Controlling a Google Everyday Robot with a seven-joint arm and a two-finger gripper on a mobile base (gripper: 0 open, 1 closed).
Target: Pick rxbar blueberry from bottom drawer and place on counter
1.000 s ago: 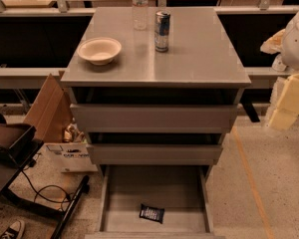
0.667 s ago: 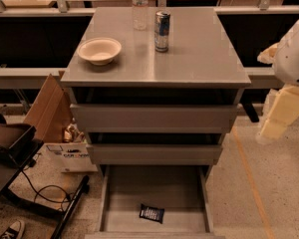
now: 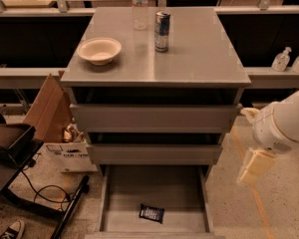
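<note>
Gripper point(image 3: 255, 166): cream-coloured, hanging below the white rounded arm joint point(image 3: 284, 123) at the right edge of the view, off to the side of the cabinet and about level with the counter. It holds nothing visible; it is open.

Rxbar blueberry point(image 3: 151, 213): dark wrapper with pale print, lying flat on the floor of the bottom drawer, lower than the gripper and well apart from it, near the middle of the view.

Bottom drawer point(image 3: 134, 188): pulled fully out, grey. Its near wall lies below the gripper and its right wall is the part closest to it.

Middle drawer point(image 3: 154, 153) and top drawer point(image 3: 154, 117): both pushed in. The middle drawer sits below gripper level and the top drawer higher.

Counter point(image 3: 204, 54): matte grey top of the cabinet, about level with the gripper. On it:
- blue-silver can point(image 3: 162, 31), upright
- pale bowl point(image 3: 99, 50), further from the gripper than the can
- clear bottle point(image 3: 140, 6), at the far edge, just beside the can

Cardboard box point(image 3: 47, 108): on the floor on the far side of the cabinet from the gripper.

Pump bottles point(image 3: 281, 59): on a ledge above the gripper, behind the arm.
</note>
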